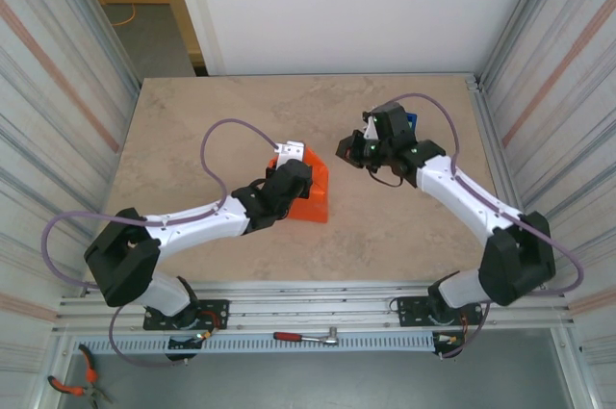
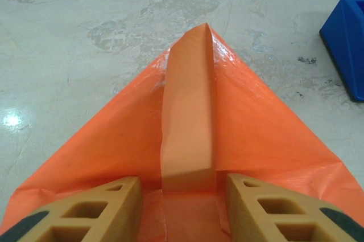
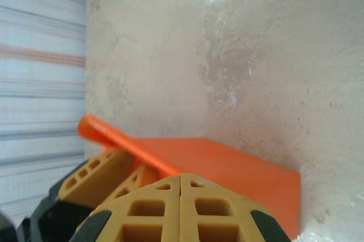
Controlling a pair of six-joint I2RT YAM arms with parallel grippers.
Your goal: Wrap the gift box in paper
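Observation:
The orange paper [image 1: 314, 199] lies folded into a wedge-shaped parcel at the table's middle; the gift box is hidden under it. In the left wrist view the paper [image 2: 267, 134] spreads out in a triangle and a narrow folded flap [image 2: 187, 117] stands up along its middle. My left gripper [image 2: 182, 180] sits low on the parcel, jaws partly apart, the flap between them with a gap on each side. My right gripper [image 1: 348, 149] hovers just right of the parcel, shut, most likely on something thin. The right wrist view has its fingertips [image 3: 181, 177] pressed together, the paper [image 3: 239, 168] beyond, and the left fingers [image 3: 96, 173].
A blue tape dispenser [image 1: 412, 121] stands behind the right wrist, at the right edge of the left wrist view [image 2: 347, 48]. Corrugated walls close in both sides. A ratchet wrench [image 1: 308, 337] and pliers [image 1: 72, 385] lie on the near rail below the arm bases.

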